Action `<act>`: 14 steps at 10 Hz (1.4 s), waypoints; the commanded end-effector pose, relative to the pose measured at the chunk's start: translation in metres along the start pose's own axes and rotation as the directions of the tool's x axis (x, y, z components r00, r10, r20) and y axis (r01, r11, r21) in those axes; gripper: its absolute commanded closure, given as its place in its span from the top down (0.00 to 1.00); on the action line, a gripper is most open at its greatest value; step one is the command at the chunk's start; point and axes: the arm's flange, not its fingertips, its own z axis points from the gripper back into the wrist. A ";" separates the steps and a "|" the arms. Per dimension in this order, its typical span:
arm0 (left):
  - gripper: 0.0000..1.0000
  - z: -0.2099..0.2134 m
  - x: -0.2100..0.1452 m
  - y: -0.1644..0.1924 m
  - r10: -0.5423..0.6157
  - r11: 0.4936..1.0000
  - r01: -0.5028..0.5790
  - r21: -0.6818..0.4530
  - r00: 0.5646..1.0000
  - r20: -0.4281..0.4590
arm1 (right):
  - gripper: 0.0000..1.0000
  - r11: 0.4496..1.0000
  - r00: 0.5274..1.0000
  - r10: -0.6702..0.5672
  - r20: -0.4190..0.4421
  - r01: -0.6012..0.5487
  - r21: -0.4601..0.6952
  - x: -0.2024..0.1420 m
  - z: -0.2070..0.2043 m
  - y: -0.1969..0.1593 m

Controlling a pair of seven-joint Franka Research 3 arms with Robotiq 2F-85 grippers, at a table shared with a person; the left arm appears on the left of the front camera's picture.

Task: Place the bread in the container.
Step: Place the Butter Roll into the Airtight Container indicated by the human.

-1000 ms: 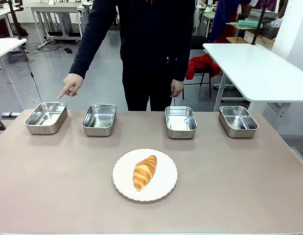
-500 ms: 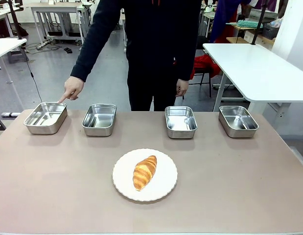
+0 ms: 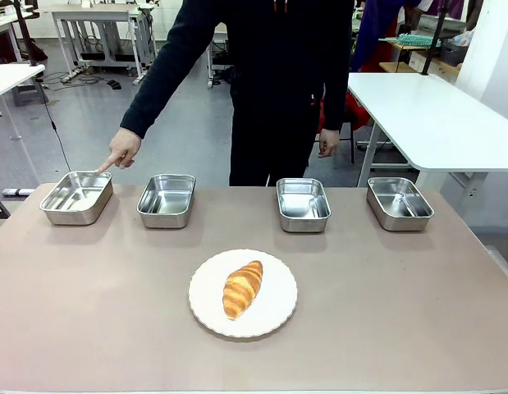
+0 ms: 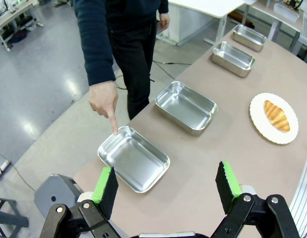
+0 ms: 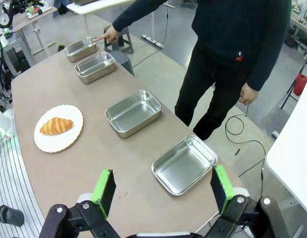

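The bread, a golden-brown croissant, lies on a round white plate at the table's near middle. Along the far edge stands a row of steel pans. A person's hand points a finger at the rim of the leftmost container, which is empty. In the left wrist view my left gripper hangs open and empty above the table, near that container, with the bread far off. From high above the other end of the row, my right gripper looks down, open and empty, with the bread far away.
Three more empty pans stand in the row. The person stands at the far edge behind the middle pans. A white table stands beyond the right corner. Bare tabletop surrounds the plate.
The person's body and free hand have shifted to the right. The pointing hand has come closer to the leftmost pan's rim and stays there. Bread and pans have not moved.
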 end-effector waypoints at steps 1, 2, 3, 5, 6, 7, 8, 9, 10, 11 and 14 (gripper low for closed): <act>1.00 0.001 0.000 -0.001 -0.014 1.000 0.014 0.000 1.000 0.008 | 1.00 1.000 1.000 0.008 0.013 -0.008 -0.001 0.002 0.000 0.002; 1.00 0.001 0.000 -0.001 -0.014 1.000 0.014 0.000 1.000 0.008 | 1.00 1.000 1.000 0.008 0.013 -0.008 -0.001 0.002 0.000 0.002; 1.00 0.001 0.000 -0.001 -0.014 1.000 0.014 0.000 1.000 0.008 | 1.00 1.000 1.000 0.008 0.013 -0.008 -0.001 0.002 0.000 0.002; 1.00 0.001 0.000 -0.001 -0.014 1.000 0.014 0.000 1.000 0.008 | 1.00 1.000 1.000 0.008 0.013 -0.008 -0.001 0.002 0.000 0.002; 1.00 0.001 0.000 -0.001 -0.014 1.000 0.014 0.000 1.000 0.008 | 1.00 1.000 1.000 0.008 0.013 -0.008 -0.001 0.002 0.000 0.002; 1.00 0.001 0.000 -0.001 -0.014 1.000 0.014 0.000 1.000 0.008 | 1.00 1.000 1.000 0.008 0.013 -0.008 -0.001 0.002 0.000 0.002; 1.00 0.000 0.000 0.000 0.000 1.000 0.000 0.000 1.000 0.000 | 1.00 1.000 1.000 0.008 0.013 -0.008 -0.001 0.002 0.000 0.002; 1.00 -0.016 0.017 -0.017 -0.008 0.998 0.006 -0.059 1.000 -0.027 | 1.00 1.000 1.000 0.008 0.013 -0.008 -0.001 0.002 0.000 0.002; 1.00 -0.034 0.035 -0.030 0.031 0.996 -0.034 -0.078 0.999 -0.045 | 1.00 1.000 1.000 0.008 0.013 -0.008 -0.001 0.002 0.000 0.002; 1.00 -0.055 0.052 -0.044 0.043 0.995 -0.050 -0.081 0.996 -0.083 | 1.00 1.000 1.000 0.008 0.013 -0.008 -0.001 0.002 0.000 0.002; 1.00 -0.161 0.095 -0.116 0.134 0.986 -0.154 -0.058 0.956 -0.263 | 1.00 1.000 1.000 0.008 0.013 -0.008 -0.001 0.002 0.000 0.002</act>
